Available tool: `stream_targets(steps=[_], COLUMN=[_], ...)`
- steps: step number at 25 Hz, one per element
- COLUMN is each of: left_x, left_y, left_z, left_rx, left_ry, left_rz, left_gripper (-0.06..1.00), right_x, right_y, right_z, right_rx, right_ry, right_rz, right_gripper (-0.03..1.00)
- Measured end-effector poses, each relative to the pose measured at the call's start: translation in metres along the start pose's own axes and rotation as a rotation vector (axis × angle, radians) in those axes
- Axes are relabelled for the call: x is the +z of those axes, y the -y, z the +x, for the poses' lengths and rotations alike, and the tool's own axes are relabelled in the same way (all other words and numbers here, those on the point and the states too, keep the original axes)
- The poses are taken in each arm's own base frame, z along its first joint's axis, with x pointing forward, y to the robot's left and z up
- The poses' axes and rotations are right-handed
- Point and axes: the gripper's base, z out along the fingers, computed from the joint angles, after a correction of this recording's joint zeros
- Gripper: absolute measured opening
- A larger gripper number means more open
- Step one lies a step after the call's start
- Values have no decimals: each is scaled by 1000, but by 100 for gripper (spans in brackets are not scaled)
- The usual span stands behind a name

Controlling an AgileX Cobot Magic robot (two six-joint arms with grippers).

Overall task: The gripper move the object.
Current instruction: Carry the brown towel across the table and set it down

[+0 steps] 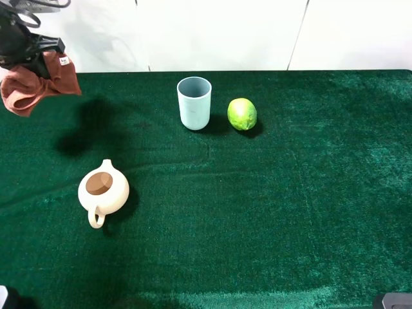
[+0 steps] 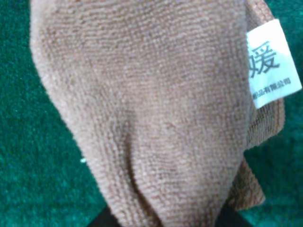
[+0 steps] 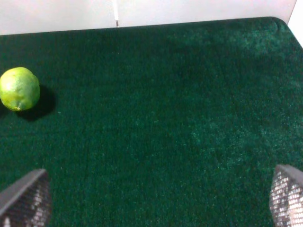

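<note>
My left gripper is shut on a brown cloth and holds it high above the far left of the green table. In the left wrist view the cloth fills the frame, with a white label on it; the fingers are hidden behind it. My right gripper is open and empty, its two fingertips spread wide over bare green cloth at the right; only a sliver of that arm shows in the high view.
A cream teapot without a lid stands at front left. A light blue cup and a green lime stand at the back middle; the lime also shows in the right wrist view. The white wall lies behind the table.
</note>
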Motion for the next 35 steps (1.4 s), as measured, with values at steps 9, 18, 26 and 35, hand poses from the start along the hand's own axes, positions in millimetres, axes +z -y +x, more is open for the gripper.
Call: stream_targets(steps=[9,18,26,35], left_x=[-9,-13,-14,-16], left_y=[6,45,102,161], left_z=[8,15,27,50], left_rx=[-23,88,212,316], left_ry=[-70,-108,-118,-135], left_rz=[49,57,80,100], left_gripper=[19,19,19,19], right_x=[0,0,0,0], right_y=[0,0,0,0], right_z=[0,0,0,0], right_rx=[0,0,0,0], right_ry=[0,0,0,0], right_rz=[0,0,0,0], right_gripper=[69,69,69,69])
